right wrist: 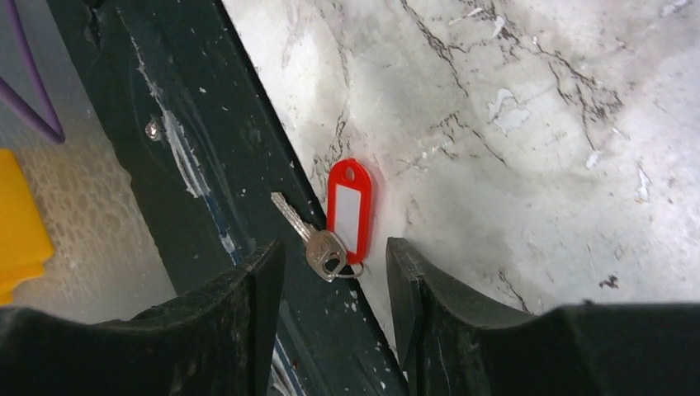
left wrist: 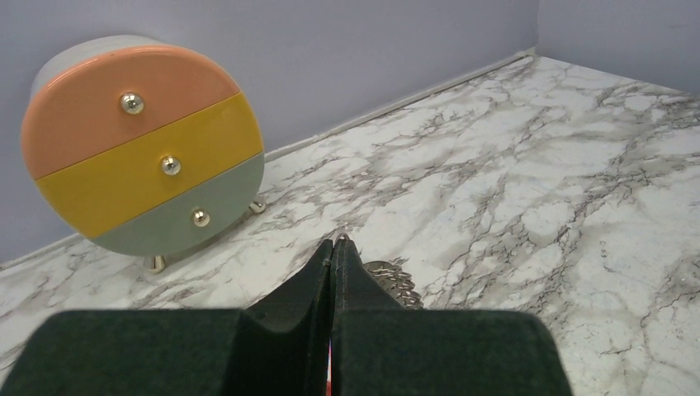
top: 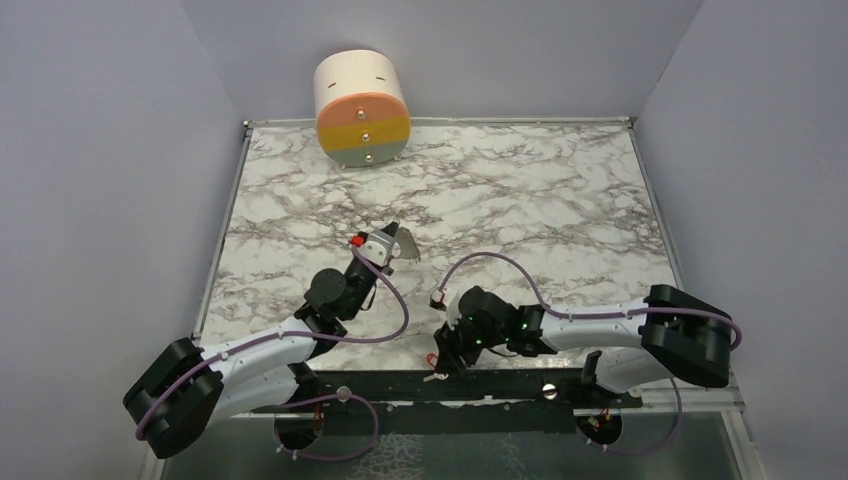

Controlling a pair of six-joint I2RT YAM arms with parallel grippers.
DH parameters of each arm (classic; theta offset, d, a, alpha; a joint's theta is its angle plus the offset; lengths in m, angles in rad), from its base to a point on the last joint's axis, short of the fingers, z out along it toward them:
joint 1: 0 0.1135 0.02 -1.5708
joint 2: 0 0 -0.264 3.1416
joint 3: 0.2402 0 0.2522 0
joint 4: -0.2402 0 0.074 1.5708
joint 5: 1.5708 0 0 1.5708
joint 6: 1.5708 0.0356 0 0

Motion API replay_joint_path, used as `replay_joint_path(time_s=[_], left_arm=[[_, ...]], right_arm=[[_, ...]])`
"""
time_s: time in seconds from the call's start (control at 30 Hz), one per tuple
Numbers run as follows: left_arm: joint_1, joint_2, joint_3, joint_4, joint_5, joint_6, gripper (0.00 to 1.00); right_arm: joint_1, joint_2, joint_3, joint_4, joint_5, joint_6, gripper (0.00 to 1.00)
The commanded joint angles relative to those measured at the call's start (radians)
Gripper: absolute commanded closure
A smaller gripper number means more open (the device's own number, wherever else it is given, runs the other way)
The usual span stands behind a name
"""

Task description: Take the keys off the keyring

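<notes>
Key (right wrist: 311, 237), red tag (right wrist: 348, 213) — marble tabletop (right wrist: 528, 157), lilac walls (top: 520, 50)

Round three-drawer chest (top: 361, 108), peach, yellow, grey-green fronts, upright at far edge of marble table (top: 560, 200).

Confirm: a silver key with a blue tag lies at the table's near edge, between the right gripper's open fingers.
No: the tag is red, not blue; the right wrist view shows it. The silver key does lie at the table's near edge between the right gripper's open fingers.
</notes>
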Motion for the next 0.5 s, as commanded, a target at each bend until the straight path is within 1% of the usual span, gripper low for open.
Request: replay_joint_path(time_s=[0.0,0.1,0.13,0.2,0.33,0.47], left_arm=[[0.000,-0.032,-0.013,0.054,-0.031,-0.002,1.00],[0.000,-0.049,-0.021,0.060,-0.036,0.004,1.00],[0.000,-0.056,-0.024,0.063,-0.037,0.007,1.00],[0.000,-0.075,-0.034,0.070,-0.042,0.013,1.00],[0.002,-0.127,-0.052,0.072,-0.060,0.028,1.00],[0.002,-0.174,-0.060,0.071,-0.067,0.054,1.00]], right_arm=[[0.029,0.062,0.059,0.002,0.042,-0.025,0.49],[0.030,0.105,0.085,-0.024,0.067,-0.028,0.49],[0.047,0.122,0.096,-0.034,0.078,-0.024,0.49],[0.054,0.161,0.125,-0.081,0.109,-0.013,0.50],[0.061,0.262,0.203,-0.205,0.188,0.022,0.53],[0.077,0.323,0.230,-0.271,0.221,0.065,0.55]])
